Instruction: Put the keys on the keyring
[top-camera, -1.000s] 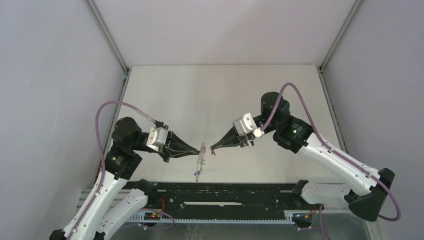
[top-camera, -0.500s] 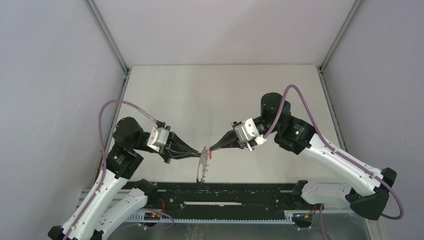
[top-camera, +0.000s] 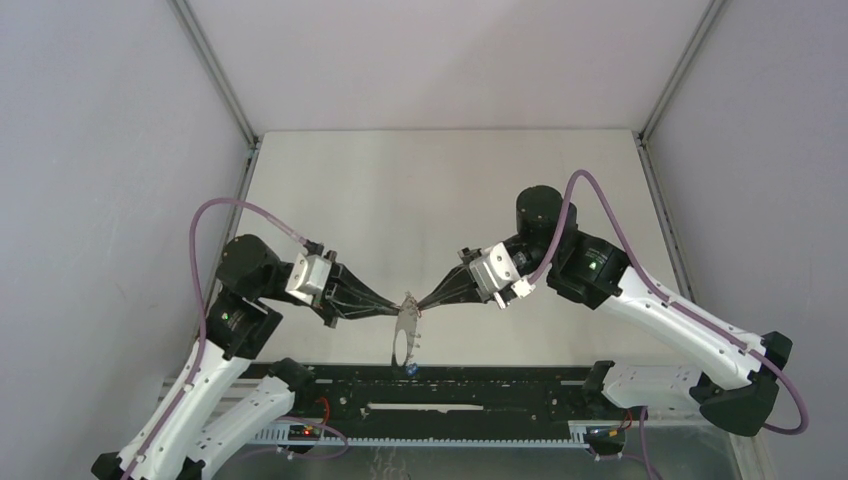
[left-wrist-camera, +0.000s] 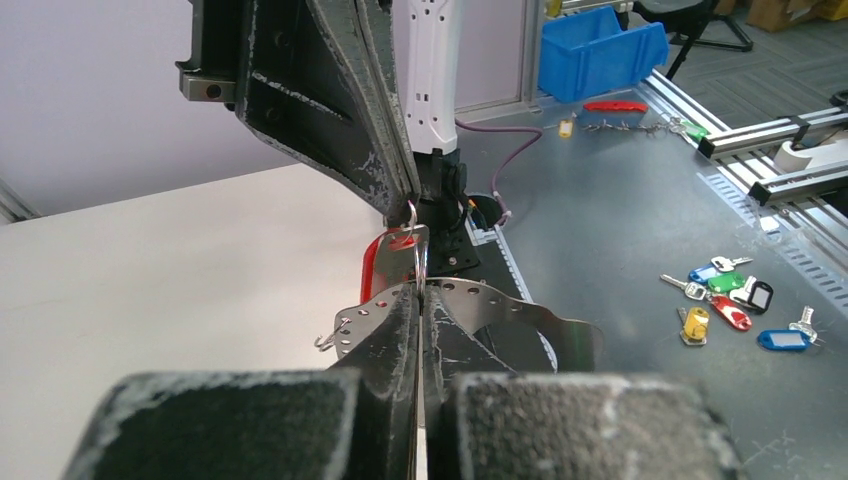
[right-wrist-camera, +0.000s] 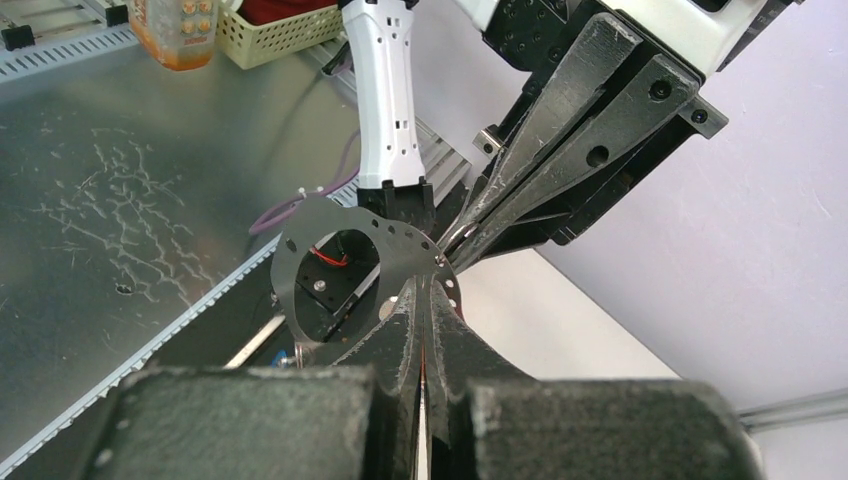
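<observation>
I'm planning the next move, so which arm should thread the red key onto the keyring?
Right. The right gripper pinches the red key at the rim of the keyring, while the left gripper is clamped on the keyring, steadying it.

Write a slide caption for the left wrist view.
Left gripper pinches the keyring while the right gripper holds the red key beside it.

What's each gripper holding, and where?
Left gripper pinches the thin grey metal keyring at its upper rim; right gripper grips the red-headed key, exact spot hidden.
</observation>
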